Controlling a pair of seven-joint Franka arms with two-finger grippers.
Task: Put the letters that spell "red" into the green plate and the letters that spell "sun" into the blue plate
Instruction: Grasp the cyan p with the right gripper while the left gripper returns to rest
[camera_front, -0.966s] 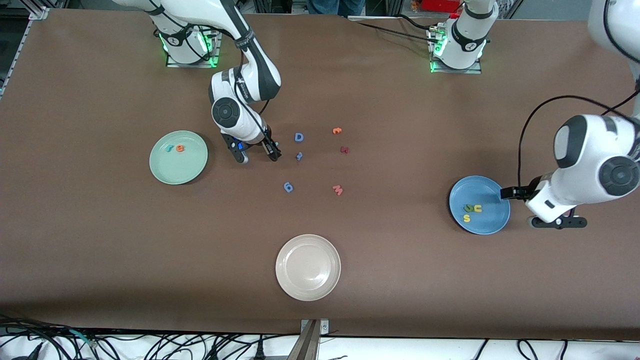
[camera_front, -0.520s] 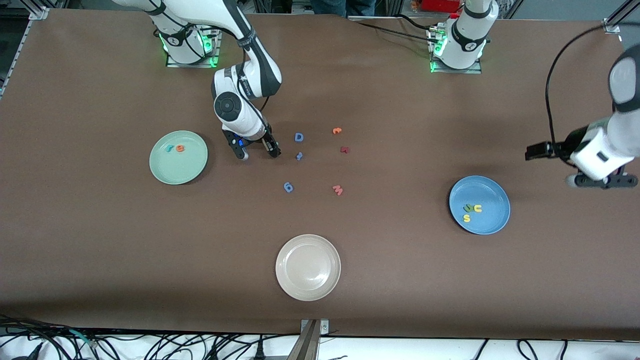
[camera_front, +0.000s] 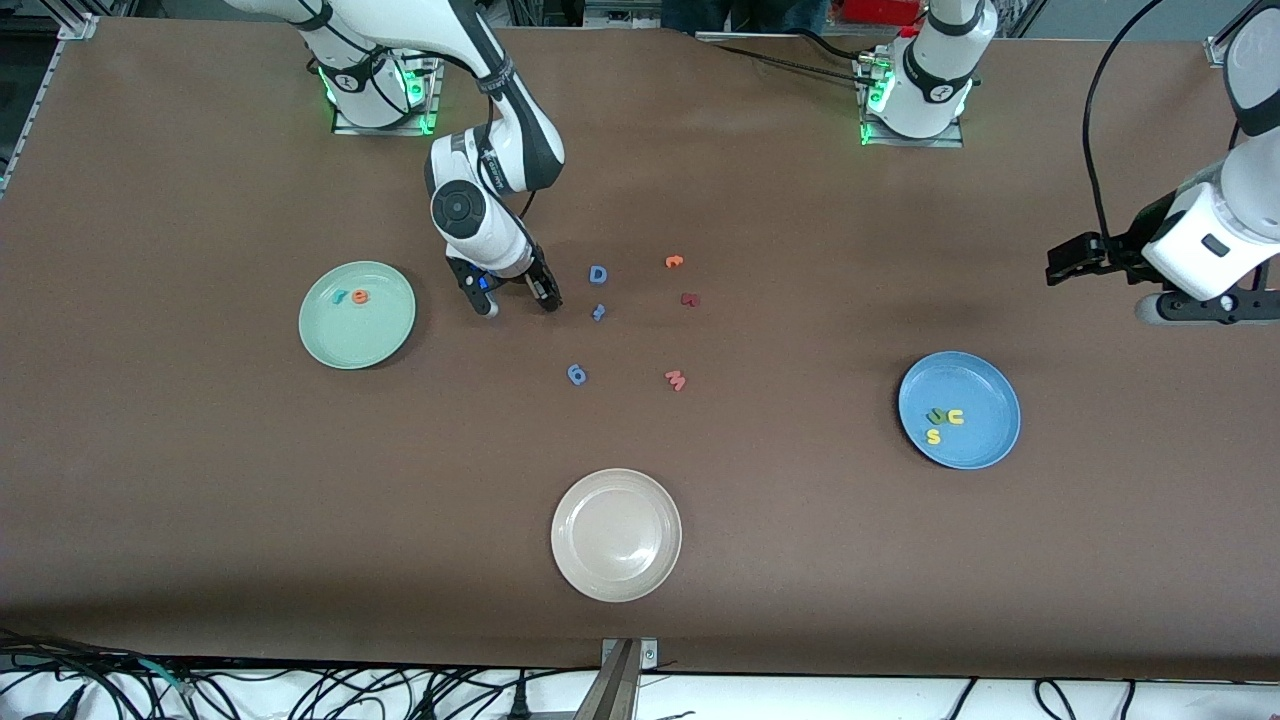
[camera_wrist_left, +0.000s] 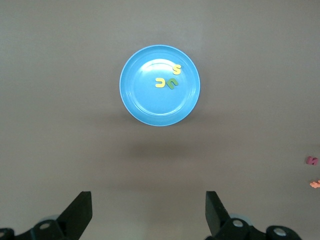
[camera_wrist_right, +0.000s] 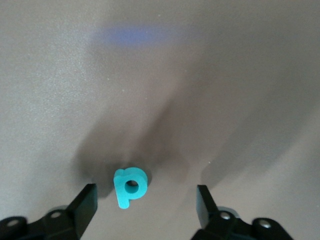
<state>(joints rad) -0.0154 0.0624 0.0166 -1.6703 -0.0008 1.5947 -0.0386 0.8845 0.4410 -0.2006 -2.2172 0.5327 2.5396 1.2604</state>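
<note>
The teal d (camera_wrist_right: 130, 186) lies flat on the table between the open fingers of my right gripper (camera_wrist_right: 146, 196), closer to one finger and touched by neither. In the front view this gripper (camera_front: 517, 302) hides the d; it is down at the table between the green plate (camera_front: 330, 340) and the loose letters. That plate holds the teal r (camera_front: 340, 296) and orange e (camera_front: 360, 296). The blue plate (camera_front: 975, 450) holds the yellow s (camera_front: 933, 436), olive n (camera_front: 937, 415) and yellow u (camera_front: 955, 417). My left gripper (camera_front: 1205, 308) hangs open and empty high over the left arm's end of the table; its wrist view shows the blue plate (camera_wrist_left: 145, 105).
Loose letters lie mid-table: a blue D (camera_front: 598, 274), a small blue letter (camera_front: 598, 312), another blue one (camera_front: 576, 374), an orange t (camera_front: 674, 262), a dark red letter (camera_front: 689, 299) and a pink w (camera_front: 676, 380). A cream-white plate (camera_front: 616, 575) sits nearer the front camera.
My left arm has lifted off the blue plate and swung up toward the robots' side at the table's end. The right gripper has settled slightly around the d.
</note>
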